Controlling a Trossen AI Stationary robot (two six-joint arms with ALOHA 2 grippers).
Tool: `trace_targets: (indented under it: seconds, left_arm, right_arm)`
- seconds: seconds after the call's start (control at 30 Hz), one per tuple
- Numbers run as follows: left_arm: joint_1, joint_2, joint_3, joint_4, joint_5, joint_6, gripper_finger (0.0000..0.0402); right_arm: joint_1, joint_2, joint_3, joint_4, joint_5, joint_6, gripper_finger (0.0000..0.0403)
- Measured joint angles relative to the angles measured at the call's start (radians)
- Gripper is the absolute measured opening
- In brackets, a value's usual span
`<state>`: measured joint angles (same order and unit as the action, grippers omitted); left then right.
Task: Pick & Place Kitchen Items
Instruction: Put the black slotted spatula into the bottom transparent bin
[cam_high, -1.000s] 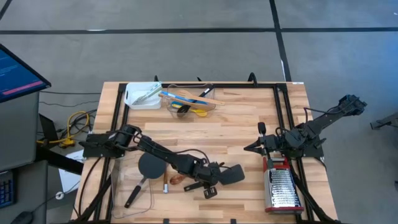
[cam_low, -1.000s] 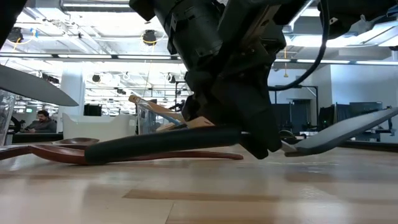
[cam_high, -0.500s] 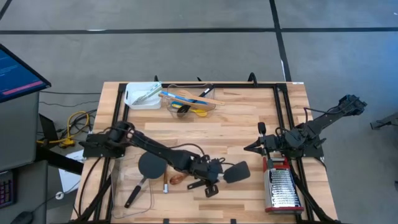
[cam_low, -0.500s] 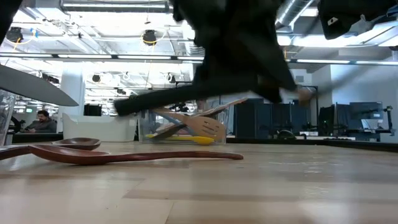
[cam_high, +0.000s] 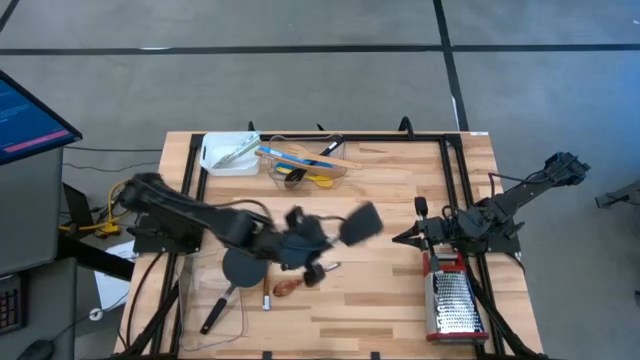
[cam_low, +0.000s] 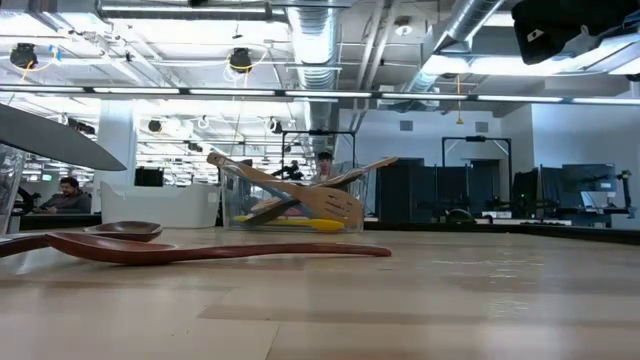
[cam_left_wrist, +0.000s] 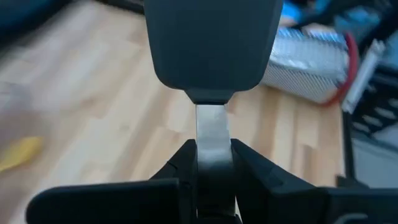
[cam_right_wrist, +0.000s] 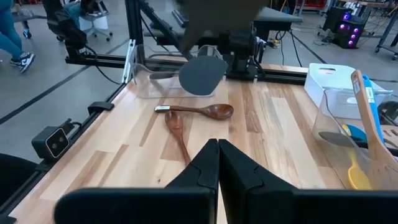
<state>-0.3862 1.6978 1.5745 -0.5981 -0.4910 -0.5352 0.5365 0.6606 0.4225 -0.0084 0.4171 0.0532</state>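
My left gripper (cam_high: 335, 246) hangs above the middle of the table, shut on a dark grey spatula whose blade (cam_high: 361, 223) juts toward the right; the left wrist view shows that blade (cam_left_wrist: 211, 43) just past the fingers. On the board below lie a second dark spatula (cam_high: 240, 268) and two wooden spoons (cam_high: 285, 287). The spoons (cam_low: 200, 250) lie flat on the wood. My right gripper (cam_high: 412, 237) waits shut at the table's right side, and its shut fingers (cam_right_wrist: 217, 155) show in the right wrist view. My left gripper pinches the spatula's bare metal neck (cam_left_wrist: 211, 134), just behind the blade, between its two fingers (cam_left_wrist: 180, 165). The fingers slant down from the table's left and lie across the neck. The spatula is lifted clear of the table, and its handle end (cam_high: 312, 273) shows nearer the table's near edge.
A clear tub (cam_high: 305, 160) holding several utensils and a white tray (cam_high: 230, 153) stand at the far edge. A steel grater (cam_high: 455, 300) lies at the near right, just below my right gripper. Black frame rails (cam_high: 462, 200) run along the table's sides.
My left gripper has risen fast from the board and drawn toward the far edge, tipping closer to level. The dark grey spatula has gone with it, lifted clear of the table. In the low view both have passed out of the top of the picture.
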Motion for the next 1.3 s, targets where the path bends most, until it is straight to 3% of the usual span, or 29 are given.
trace_targets:
  seconds: [0.4, 0.67, 0.8, 1.03, 1.3]
  left_arm:
    - [-0.138, -0.290, 0.000, -0.355, -0.319, -0.328, 0.0051]
    - [-0.205, -0.351, 0.000, -0.770, -0.359, -0.796, 0.0046]
    - [-0.214, -0.334, 0.000, -0.979, -0.307, -1.030, 0.0043]
    - [-0.221, -0.414, -0.144, -0.973, -0.262, -1.200, 0.0043]
    - [-0.246, -0.454, -0.428, -0.970, 0.035, -1.431, 0.0044]
  right_arm:
    - [0.000, 0.000, 0.000, -0.015, -0.001, 0.000, 0.0000]
    - [0.000, 0.000, 0.000, -0.018, -0.001, 0.000, 0.0000]
    - [0.000, 0.000, 0.000, -0.019, -0.001, 0.000, 0.0000]
    - [0.001, 0.000, 0.000, -0.040, -0.002, 0.008, 0.0000]
    - [0.001, 0.000, 0.000, -0.071, -0.002, 0.056, 0.0000]
